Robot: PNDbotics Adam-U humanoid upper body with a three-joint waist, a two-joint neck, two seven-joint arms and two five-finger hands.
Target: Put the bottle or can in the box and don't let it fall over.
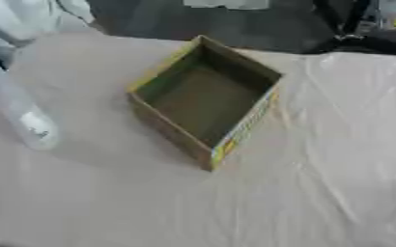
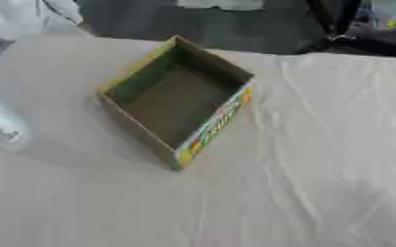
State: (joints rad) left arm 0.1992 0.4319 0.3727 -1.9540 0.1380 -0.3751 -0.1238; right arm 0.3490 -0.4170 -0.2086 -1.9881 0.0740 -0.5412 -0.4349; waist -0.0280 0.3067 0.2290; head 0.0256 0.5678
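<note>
An open cardboard box (image 1: pixel 174 131) stands turned cornerwise on the table, a little left of centre. Nothing lies inside it. A coloured printed strip runs along its right front wall (image 2: pixel 211 124). At the left edge a clear, pale bottle (image 1: pixel 34 126) with a white label shows blurred and slanted, reaching up towards the left edge, well left of the box and apart from it. I cannot tell whether it rests on the table or is held. Neither of my hands shows in either view.
A pale wrinkled sheet (image 1: pixel 353 125) covers the table. The table's far edge (image 1: pixel 261 49) runs just behind the box, with dark floor beyond. Pale cloth (image 1: pixel 24 14) lies at the upper left, and dark gear (image 1: pixel 370 34) at the upper right.
</note>
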